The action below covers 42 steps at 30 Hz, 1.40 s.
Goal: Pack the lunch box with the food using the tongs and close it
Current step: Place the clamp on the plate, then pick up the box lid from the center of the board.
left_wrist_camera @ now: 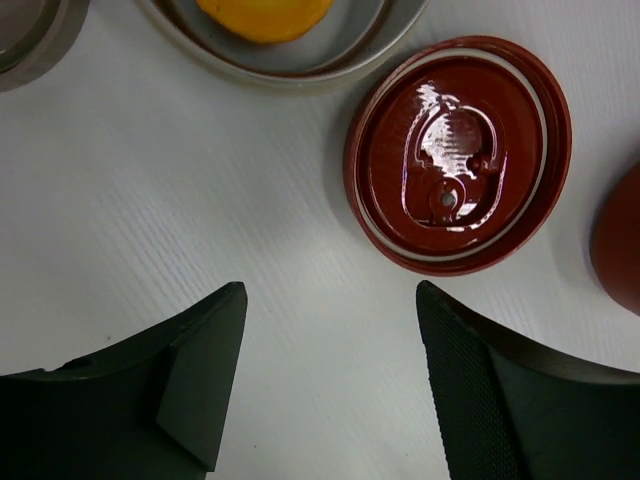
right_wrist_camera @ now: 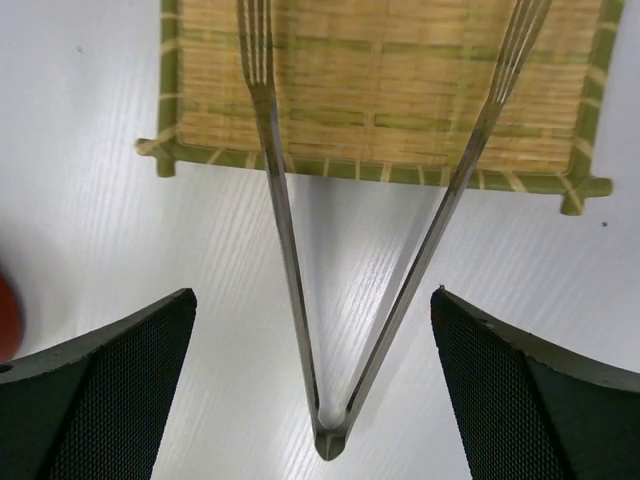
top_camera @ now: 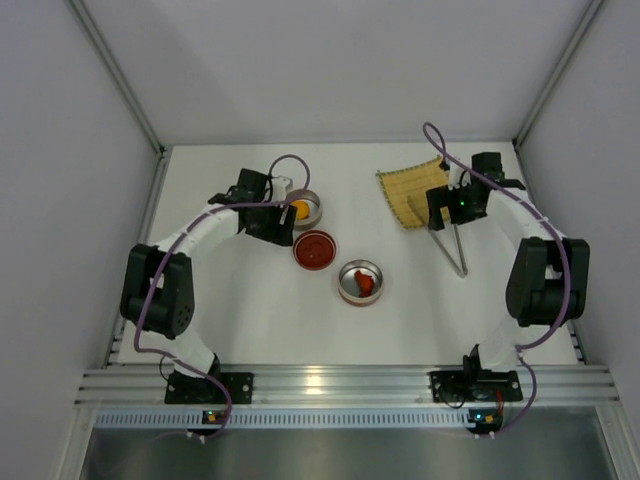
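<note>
The silvery tongs [right_wrist_camera: 300, 300] lie on the table, their joined end toward me and their tips resting on the bamboo mat [right_wrist_camera: 380, 90]. My right gripper [right_wrist_camera: 312, 300] hangs open above them, a finger on either side of the joined end, touching nothing. From above, the tongs [top_camera: 458, 255] run from the mat [top_camera: 413, 190] toward me under the right gripper [top_camera: 447, 215]. The orange food [left_wrist_camera: 265, 15] sits in a round metal tin [top_camera: 312, 208]. A dark red piece [top_camera: 365, 283] lies in a second tin [top_camera: 346, 275]. My left gripper [left_wrist_camera: 330, 300] is open over bare table beside a small red lid [left_wrist_camera: 458, 155].
The round red lid [top_camera: 315, 249] lies between the two tins; it shows whole in the left wrist view [left_wrist_camera: 620, 240]. Another grey container rim [left_wrist_camera: 30, 40] sits at that view's top left. White walls enclose the table on three sides.
</note>
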Motion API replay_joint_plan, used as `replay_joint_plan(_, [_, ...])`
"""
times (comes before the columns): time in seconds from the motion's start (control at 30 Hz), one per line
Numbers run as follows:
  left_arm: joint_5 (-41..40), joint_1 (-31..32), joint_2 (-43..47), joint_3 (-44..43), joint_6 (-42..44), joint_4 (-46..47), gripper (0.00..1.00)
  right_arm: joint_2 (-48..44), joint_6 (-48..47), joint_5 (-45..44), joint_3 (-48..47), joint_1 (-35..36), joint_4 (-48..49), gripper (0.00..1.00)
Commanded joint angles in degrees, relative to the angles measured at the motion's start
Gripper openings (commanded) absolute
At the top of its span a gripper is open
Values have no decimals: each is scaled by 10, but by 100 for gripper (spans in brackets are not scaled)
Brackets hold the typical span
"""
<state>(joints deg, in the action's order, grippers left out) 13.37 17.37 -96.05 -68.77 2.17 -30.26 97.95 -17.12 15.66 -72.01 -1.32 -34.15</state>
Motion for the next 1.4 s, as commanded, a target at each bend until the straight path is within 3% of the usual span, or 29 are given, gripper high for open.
replay_joint_plan(0.0, [-2, 5, -26, -46, -44, 23, 72, -68, 12, 44, -52, -6, -44, 99])
replay_joint_plan(0.23, [-25, 33, -87, -66, -65, 24, 60, -139, 10, 59, -48, -6, -69, 100])
replay_joint_plan(0.53, [-61, 65, -122, -70, -69, 27, 57, -168, -3, 57, -16, -6, -68, 100])
replay_joint_plan(0.73, [-123, 64, -143, -79, -74, 7, 46, -181, 6, 76, -15, -6, -71, 99])
replay_joint_plan(0.87, [-126, 65, -150, -78, -72, 1, 38, -188, 11, 86, -16, -6, -72, 99])
replay_joint_plan(0.97, [-102, 65, -162, -83, -74, -7, 27, -197, 17, 99, -18, -6, -73, 99])
replay_joint_plan(1.0, [-91, 64, -165, -88, -75, -15, 22, -201, 18, 105, -19, -6, -73, 99])
replay_joint_plan(1.03, [-78, 65, -166, -101, -81, -26, 10, -208, 20, 112, -19, -6, -73, 100])
replay_joint_plan(1.1, [-36, 65, -157, -122, -79, -80, 0, -217, 30, 140, -19, -6, -72, 99])
replay_joint_plan(1.27, [-17, 64, -83, -202, -29, -202, 0, -245, 69, 227, -6, -2, -43, 99])
replay_joint_plan(1.37, [38, 62, -34, -280, 55, -283, 0, -256, 105, 293, 28, 9, 31, 99])
